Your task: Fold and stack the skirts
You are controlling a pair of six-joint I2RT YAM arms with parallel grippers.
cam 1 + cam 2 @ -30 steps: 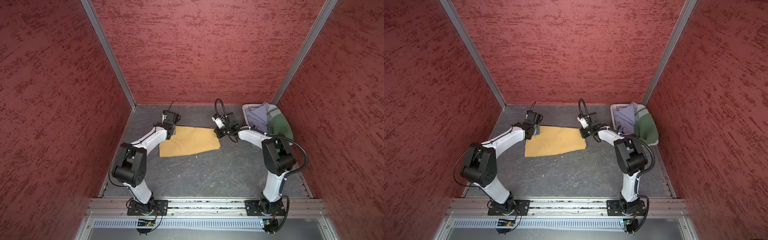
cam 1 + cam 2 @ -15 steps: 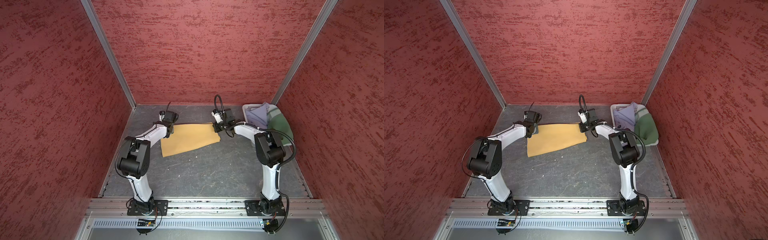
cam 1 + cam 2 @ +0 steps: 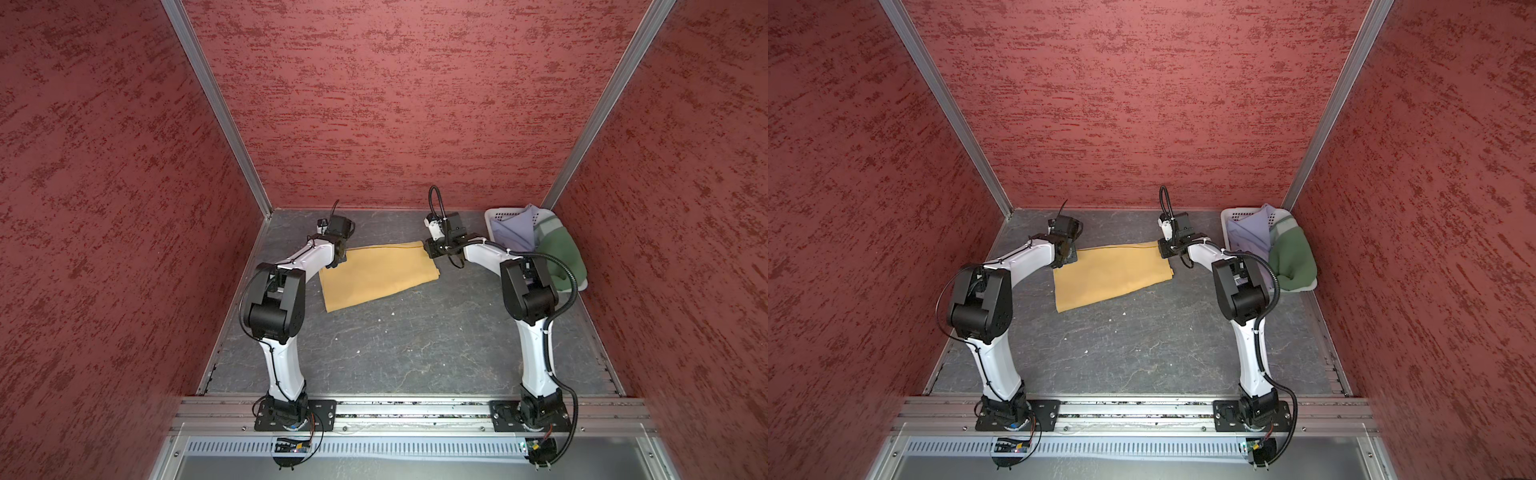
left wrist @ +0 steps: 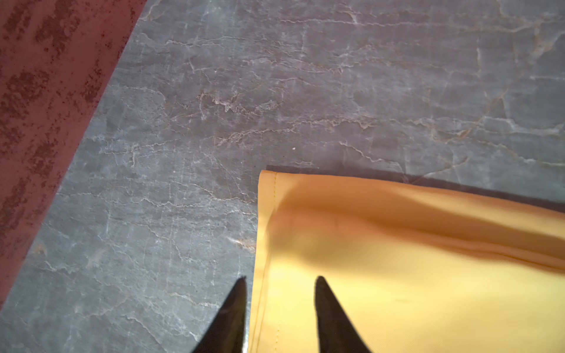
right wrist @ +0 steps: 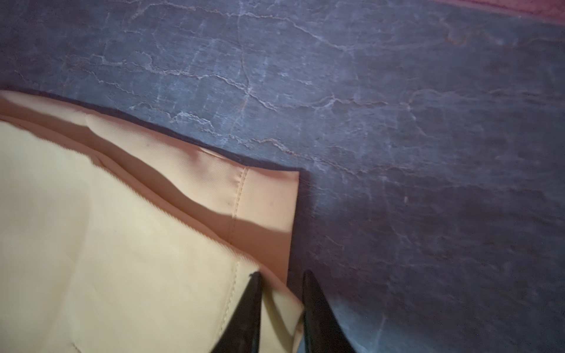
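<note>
Mustard yellow skirt [image 3: 378,274] lies flat as a folded, slightly skewed rectangle on the grey table [image 3: 395,353], toward 12 o'clock from the table's middle in both top views [image 3: 1113,276]. The left gripper [image 3: 338,254] sits at the skirt's 10 o'clock corner. In the left wrist view its fingers stand apart [image 4: 281,293], one over the bare table and one over the cloth, with the stitched hem lying loose between them. The right gripper [image 3: 431,249] sits at the 2 o'clock corner. In the right wrist view its fingers [image 5: 282,287] show a narrow gap, with the cloth's edge lying in that gap and not pinched. At 2 o'clock on the table a white basket [image 3: 494,214] holds the pale lavender skirt [image 3: 513,235], and the dark green skirt [image 3: 561,253] is draped over its 3 o'clock side.
</note>
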